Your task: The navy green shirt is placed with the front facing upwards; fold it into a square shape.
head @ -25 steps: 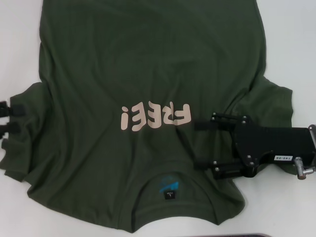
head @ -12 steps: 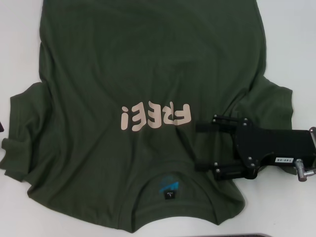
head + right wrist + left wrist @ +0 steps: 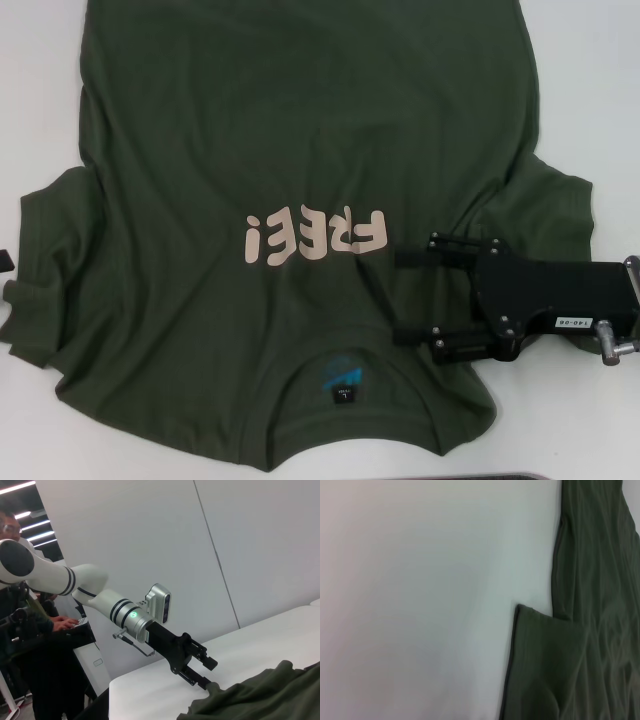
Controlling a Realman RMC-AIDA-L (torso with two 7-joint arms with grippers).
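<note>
Navy green shirt (image 3: pixel 300 200) lies flat — right gripper (image 3: pixel 410 297) spread open over its shoulder, left gripper (image 3: pixel 205 672) open at sleeve.

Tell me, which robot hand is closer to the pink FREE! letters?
The right. The right gripper overlaps the shirt just beside the FREE! letters, jaws open. The left gripper sits off at the shirt's left sleeve edge, far from them.

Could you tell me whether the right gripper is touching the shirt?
Cannot tell. In the head view the open right gripper overlaps the navy green shirt, but its height above the cloth is hidden.
</note>
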